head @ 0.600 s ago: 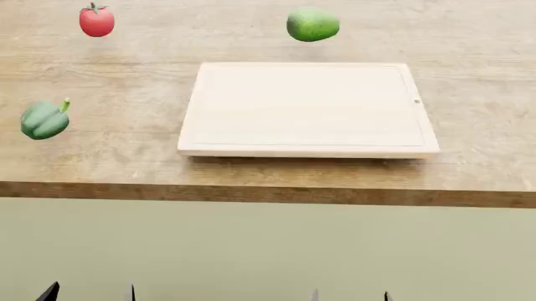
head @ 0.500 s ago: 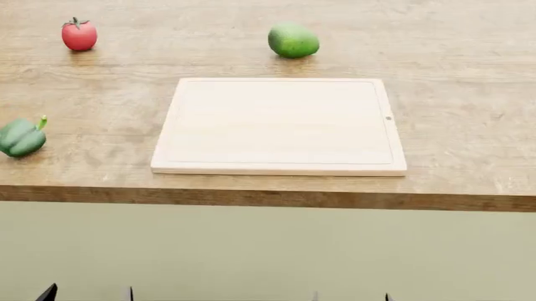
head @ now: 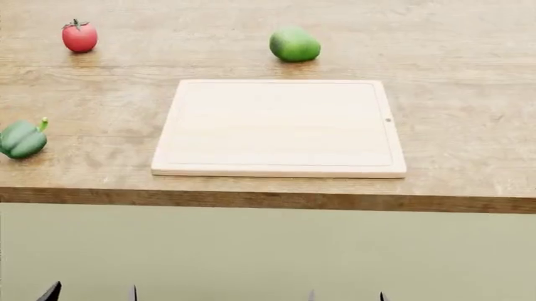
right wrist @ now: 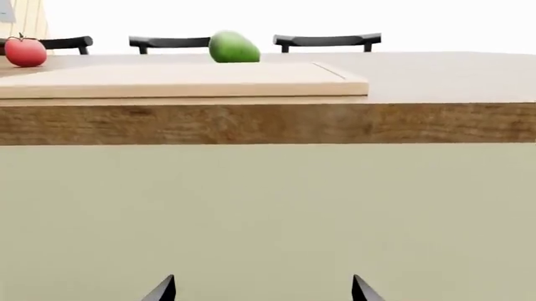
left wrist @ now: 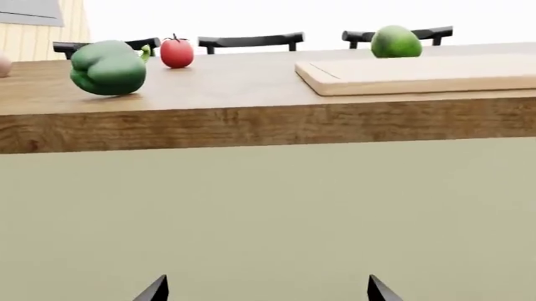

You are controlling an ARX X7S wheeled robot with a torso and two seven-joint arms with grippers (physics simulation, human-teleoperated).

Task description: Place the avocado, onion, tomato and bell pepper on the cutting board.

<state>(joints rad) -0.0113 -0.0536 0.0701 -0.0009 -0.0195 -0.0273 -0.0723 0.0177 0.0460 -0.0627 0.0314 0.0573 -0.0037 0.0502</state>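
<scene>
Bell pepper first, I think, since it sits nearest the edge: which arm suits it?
Probably left: the bell pepper lies left of the cutting board, on the left gripper side; both grippers sit low and open.

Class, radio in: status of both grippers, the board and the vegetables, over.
Both grippers low below the table edge, jaws open, empty. Cutting board bare. Avocado, tomato, bell pepper on the table, off the board. Nothing blocking.
</scene>
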